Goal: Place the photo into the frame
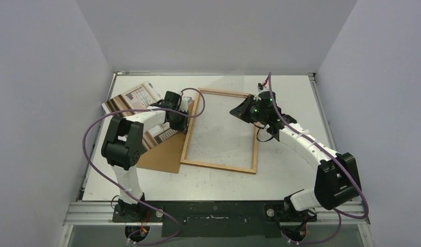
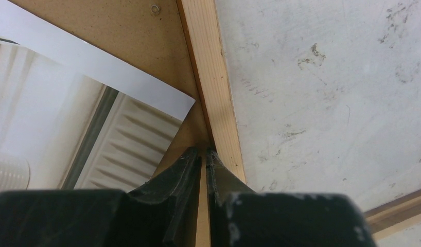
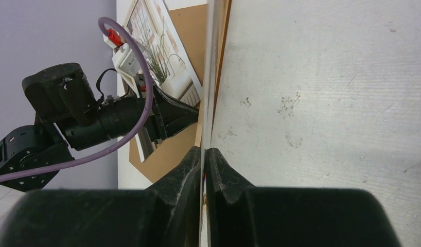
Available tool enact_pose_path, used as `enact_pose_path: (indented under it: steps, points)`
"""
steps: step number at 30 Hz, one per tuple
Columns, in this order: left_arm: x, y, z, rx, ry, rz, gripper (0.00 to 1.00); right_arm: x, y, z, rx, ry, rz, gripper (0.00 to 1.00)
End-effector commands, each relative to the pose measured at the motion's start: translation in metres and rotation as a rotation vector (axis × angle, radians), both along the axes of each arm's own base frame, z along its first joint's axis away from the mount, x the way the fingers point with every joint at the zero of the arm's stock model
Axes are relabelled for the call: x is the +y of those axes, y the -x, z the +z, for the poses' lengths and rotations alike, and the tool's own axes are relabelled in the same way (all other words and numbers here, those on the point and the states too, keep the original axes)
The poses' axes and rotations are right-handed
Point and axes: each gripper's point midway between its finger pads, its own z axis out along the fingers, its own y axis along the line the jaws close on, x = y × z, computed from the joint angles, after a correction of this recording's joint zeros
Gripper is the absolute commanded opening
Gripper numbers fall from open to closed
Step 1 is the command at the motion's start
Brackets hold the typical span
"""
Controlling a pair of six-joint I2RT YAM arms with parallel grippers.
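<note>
Frame (image 2: 213, 77) side rail sits against the shut left pincer (image 2: 202, 154), likely to steady it, right pincer (image 3: 203, 152) fully closed opposite, photo (image 2: 131, 139) lying just left of the left tips on the backing board (image 2: 121, 25).

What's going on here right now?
The left gripper is shut beside the left rail of the wooden frame, which lies on the table. The right gripper is shut over the frame's opening; whether it holds anything thin isn't clear. The photo lies outside the frame, on the brown backing board to its left, not yet in.
</note>
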Motion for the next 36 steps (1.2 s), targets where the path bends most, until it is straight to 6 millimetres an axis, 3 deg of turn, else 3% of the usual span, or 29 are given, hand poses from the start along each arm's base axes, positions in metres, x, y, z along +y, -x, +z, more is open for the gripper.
enact_pose_path:
  steps: [1,14,25,36]
  points:
    - [-0.003,0.012,-0.013,0.065,0.014,-0.004,0.09,0.0,-0.006,0.019,-0.066,-0.097,-0.047,0.05]
    - [-0.006,0.014,-0.016,0.069,0.016,-0.013,0.08,0.0,-0.003,0.0,-0.038,-0.11,-0.057,0.05]
    - [-0.008,0.015,-0.016,0.071,0.015,-0.019,0.07,0.005,-0.003,0.022,-0.036,-0.261,-0.064,0.05]
    - [-0.007,0.016,-0.018,0.073,0.014,-0.02,0.07,0.006,-0.001,0.008,0.002,-0.278,-0.08,0.05]
